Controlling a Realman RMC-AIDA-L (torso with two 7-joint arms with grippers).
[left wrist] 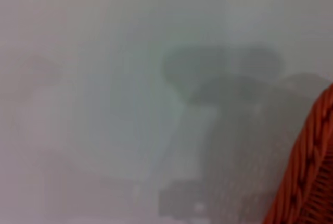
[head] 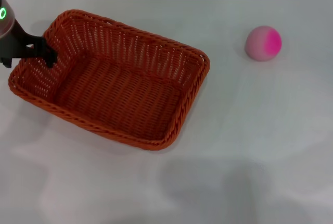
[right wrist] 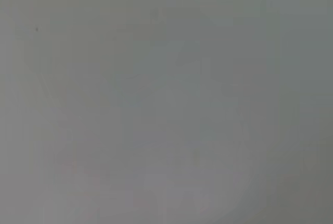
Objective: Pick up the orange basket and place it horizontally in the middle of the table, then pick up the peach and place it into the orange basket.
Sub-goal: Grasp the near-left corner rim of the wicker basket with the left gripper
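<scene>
Left pincer hovering over the basket rim at its 9 o'clock end; I read its long axis slanting toward 4 o'clock across the tabletop.

- The left gripper is cut off by the head view's left edge — it hovers over the orange basket rim.
- The left wrist view shows only a blurred basket corner.
- The right wrist view shows only featureless table.

Head view is bright and even, with soft grey shadows on the table — both wrist views are blurred, hazy and dim.
</scene>
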